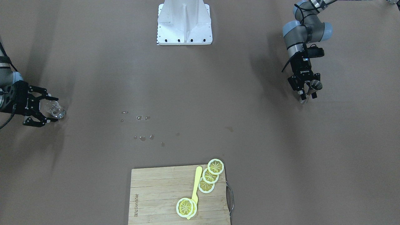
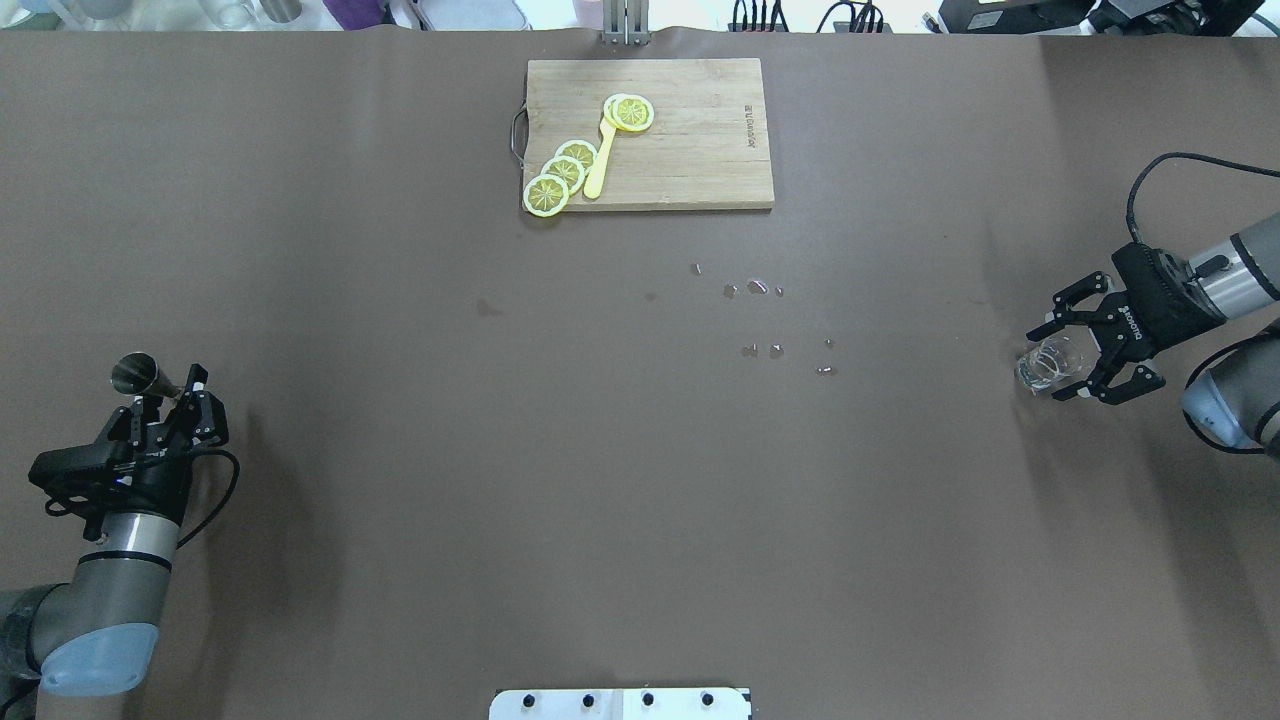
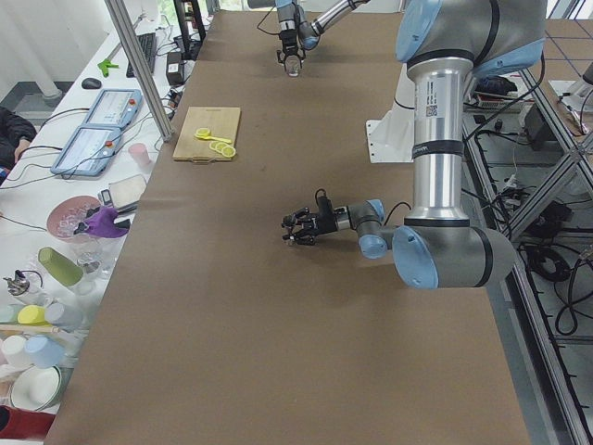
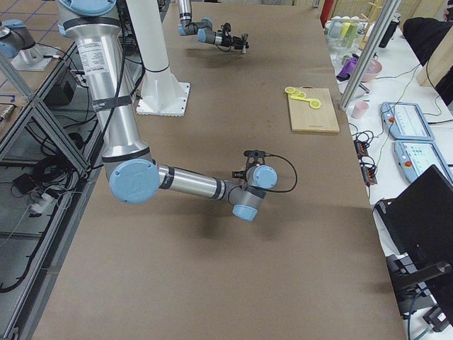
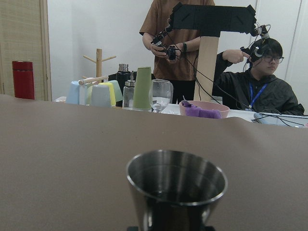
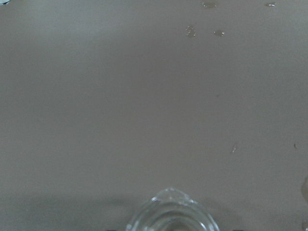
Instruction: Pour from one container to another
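A small steel jigger (image 2: 134,372) stands on the table's left end between the fingers of my left gripper (image 2: 172,392), which is closing on its lower half. In the left wrist view the jigger (image 5: 176,185) stands upright with its mouth open toward the camera. From the front, the same jigger (image 1: 315,84) sits in the left gripper (image 1: 307,92). At the far right, a clear glass (image 2: 1045,362) rests between the fingers of my right gripper (image 2: 1047,364), which is closing on it. Only the glass rim (image 6: 171,215) shows in the right wrist view.
A wooden cutting board (image 2: 690,150) at the table's far edge carries lemon slices (image 2: 562,172) and a yellow spoon (image 2: 600,165). Small spilled drops (image 2: 760,290) dot the middle of the table. Cups, bottles and two people are beyond the far edge.
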